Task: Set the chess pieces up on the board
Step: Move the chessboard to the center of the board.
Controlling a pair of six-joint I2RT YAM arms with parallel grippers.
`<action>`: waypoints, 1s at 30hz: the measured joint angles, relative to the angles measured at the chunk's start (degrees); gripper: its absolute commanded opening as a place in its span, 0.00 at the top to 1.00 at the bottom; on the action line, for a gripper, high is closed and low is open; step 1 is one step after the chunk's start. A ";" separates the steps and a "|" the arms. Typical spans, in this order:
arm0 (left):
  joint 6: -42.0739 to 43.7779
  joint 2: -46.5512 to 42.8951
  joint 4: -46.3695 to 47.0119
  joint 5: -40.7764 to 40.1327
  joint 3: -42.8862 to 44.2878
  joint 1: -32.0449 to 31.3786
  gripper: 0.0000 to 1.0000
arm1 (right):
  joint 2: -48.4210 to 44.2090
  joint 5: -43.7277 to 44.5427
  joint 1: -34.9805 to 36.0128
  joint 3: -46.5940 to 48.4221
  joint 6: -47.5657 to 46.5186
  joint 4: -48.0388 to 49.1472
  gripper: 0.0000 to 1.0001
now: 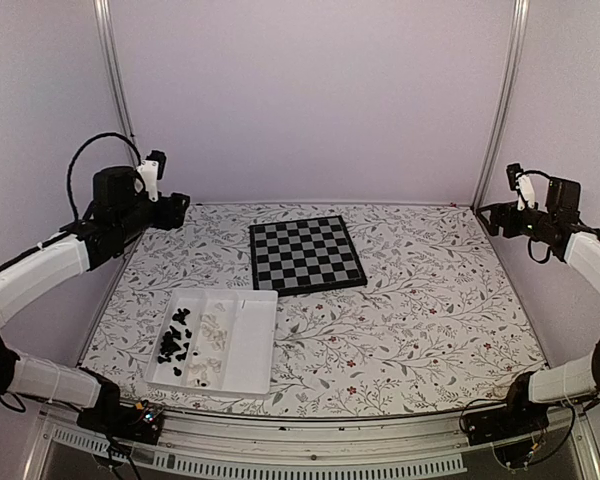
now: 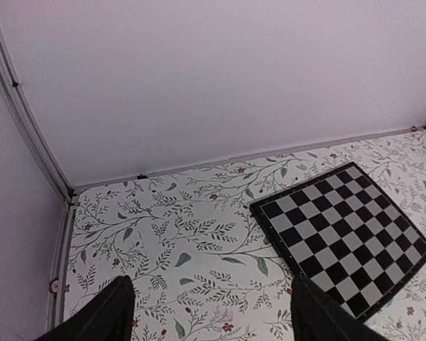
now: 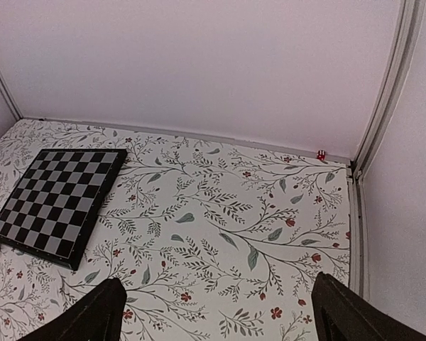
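Note:
The board (image 1: 306, 255) lies flat at the table's middle back, bare of pieces; it also shows in the left wrist view (image 2: 344, 234) and the right wrist view (image 3: 57, 202). The chess pieces sit in a white tray (image 1: 255, 345): black ones (image 1: 175, 335) in the left compartment, cream-white ones (image 1: 213, 335) in the middle one. My left gripper (image 1: 180, 210) hangs high at the back left, open and empty, fingertips (image 2: 106, 312) wide apart over the floral cloth. My right gripper (image 1: 490, 215) hangs high at the back right, open and empty, fingertips (image 3: 92, 312) wide apart.
The floral cloth (image 1: 420, 300) covers the whole table. Pale walls and metal corner posts (image 1: 115, 90) close in the back and sides. A small red mark (image 3: 320, 153) sits at the back right corner.

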 measured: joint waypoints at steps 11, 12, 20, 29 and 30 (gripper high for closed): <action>-5.92 12.92 3.23 13.31 0.50 0.17 0.31 | 0.04 -9.35 -1.79 -7.30 -3.39 5.90 0.09; -6.75 14.80 3.21 14.67 1.05 0.15 0.31 | 0.20 -10.01 -1.40 -7.30 -4.13 6.08 0.10; -12.37 27.61 1.62 20.02 9.90 -0.17 0.27 | 6.88 -11.69 8.02 -4.42 -11.06 3.50 0.19; -16.22 47.45 -0.85 20.41 30.91 -0.52 0.24 | 21.64 -8.02 21.57 5.16 -18.05 -3.30 0.27; -16.48 49.40 -1.16 20.37 33.00 -0.52 0.24 | 23.17 -7.43 22.84 6.05 -18.47 -4.00 0.27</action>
